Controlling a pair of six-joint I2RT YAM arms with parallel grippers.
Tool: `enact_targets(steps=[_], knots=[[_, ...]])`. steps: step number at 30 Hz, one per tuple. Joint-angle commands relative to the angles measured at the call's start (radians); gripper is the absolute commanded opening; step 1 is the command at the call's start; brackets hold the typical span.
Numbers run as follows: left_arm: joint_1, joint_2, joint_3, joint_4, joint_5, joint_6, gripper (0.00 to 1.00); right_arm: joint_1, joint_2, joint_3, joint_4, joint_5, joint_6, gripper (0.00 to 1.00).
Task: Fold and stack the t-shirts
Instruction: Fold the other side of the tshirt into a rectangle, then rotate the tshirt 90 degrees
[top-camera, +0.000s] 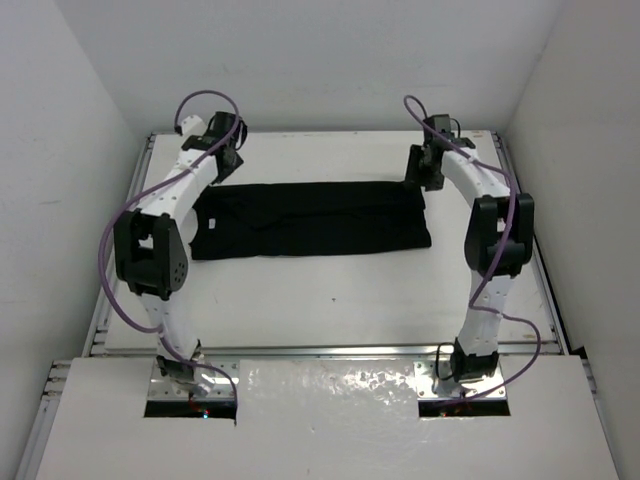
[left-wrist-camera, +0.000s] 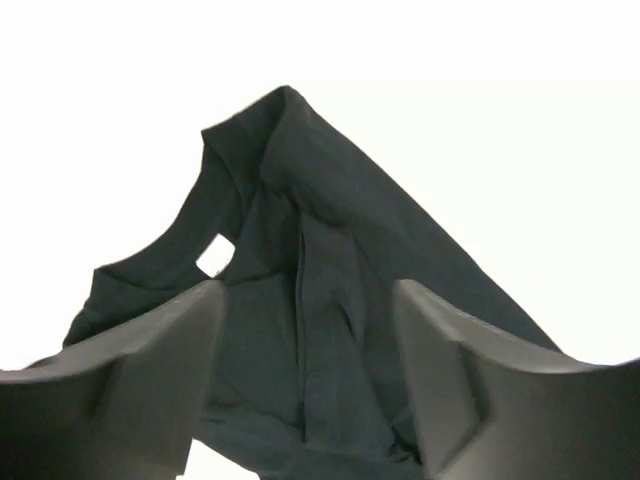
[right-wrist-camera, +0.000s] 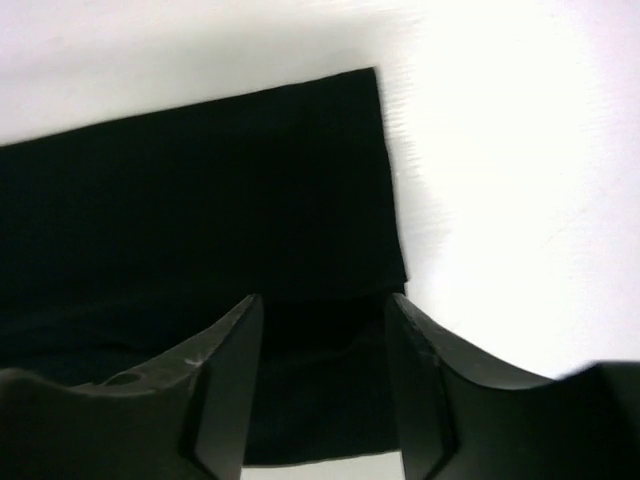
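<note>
My black t-shirt lies flat in the middle of the frame on the white bench. It is folded into a long strip. My left tool hangs over its left end, and my right tool hangs over its right end. Both are wide and hold nothing. The left end looks bumpy and crooked. If a finger snags the cloth when I lift, I think the fold could pull open and get messy.
</note>
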Motion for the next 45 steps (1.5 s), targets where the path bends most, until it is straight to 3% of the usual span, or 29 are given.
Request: enact_targets(steps=[1,4,5,7,10,14,18,23,29,33,38,39,40,45], knots=[[0.001,-0.052,-0.004,-0.084,-0.035,-0.065,0.71,0.086,-0.108,-0.087,0.049,-0.057,-0.053,0.53],[-0.002,-0.187,-0.217,0.014,0.026,-0.131,0.77,0.169,-0.204,-0.247,0.215,-0.247,-0.134,0.67],[-0.002,-0.271,-0.359,0.03,0.03,-0.214,0.81,0.186,-0.204,-0.27,0.235,-0.248,-0.151,0.73],[0.001,-0.347,-0.51,0.034,0.085,-0.278,0.82,0.2,-0.167,-0.286,0.229,-0.237,-0.182,0.75],[-0.004,-0.389,-0.6,-0.024,0.166,-0.378,0.82,0.203,-0.084,-0.258,0.208,-0.261,-0.202,0.77],[0.001,-0.407,-0.713,0.034,0.152,-0.378,0.8,0.246,-0.029,-0.237,0.26,-0.451,-0.251,0.78],[0.005,-0.337,-0.683,0.079,0.132,-0.324,0.75,0.404,-0.034,-0.253,0.39,-0.41,-0.317,0.78],[0.016,-0.228,-0.66,0.031,0.094,-0.367,0.64,0.471,0.031,-0.126,0.367,-0.286,-0.32,0.77],[0.067,-0.056,-0.649,0.048,0.094,-0.369,0.51,0.461,0.233,0.08,0.147,-0.164,-0.286,0.78],[0.125,-0.008,-0.651,0.059,0.105,-0.352,0.49,0.444,0.286,0.087,0.073,-0.104,-0.233,0.78],[0.203,-0.014,-0.631,0.103,0.099,-0.285,0.48,0.399,0.112,-0.222,0.154,-0.051,-0.047,0.8],[0.206,-0.008,-0.597,0.129,0.126,-0.237,0.39,0.399,0.092,-0.293,0.151,-0.041,0.02,0.8],[0.205,0.019,-0.57,0.139,0.134,-0.206,0.36,0.401,0.073,-0.327,0.143,-0.035,0.047,0.8],[0.205,0.117,-0.413,0.18,0.245,-0.083,0.36,0.425,-0.127,-0.633,0.273,-0.111,0.24,0.8]])
